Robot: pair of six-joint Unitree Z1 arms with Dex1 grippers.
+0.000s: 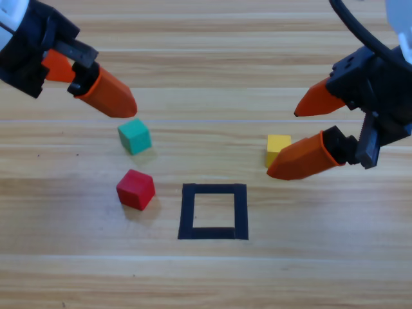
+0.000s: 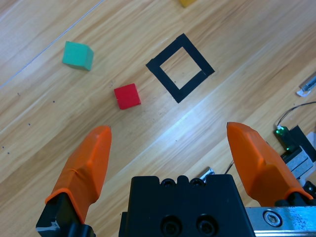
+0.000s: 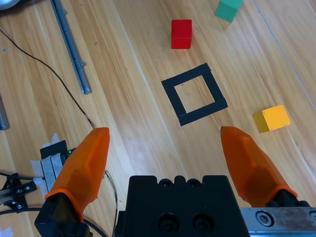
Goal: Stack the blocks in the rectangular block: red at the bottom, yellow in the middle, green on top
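Nothing has yet been placed in the rectangular block (image 1: 213, 212), whose bare wood centre is seen at the lower middle of the high view, so the first step, fetching red, is judged to be in hand. At the upper left, the left gripper (image 1: 96, 87) is held above the table with its jaws spread wide and nothing between them. Just below it lies green (image 1: 134, 136), and lower still, left of the tape outline, red (image 1: 135, 189). At the right of the frame, yellow (image 1: 277, 149) is seen just beside the lower jaw of the right gripper (image 1: 283, 145), also parted and empty. Next, a descent over red and a closing of the jaws would be called for. Three cubes are counted, one of each colour; one outline; two grippers.
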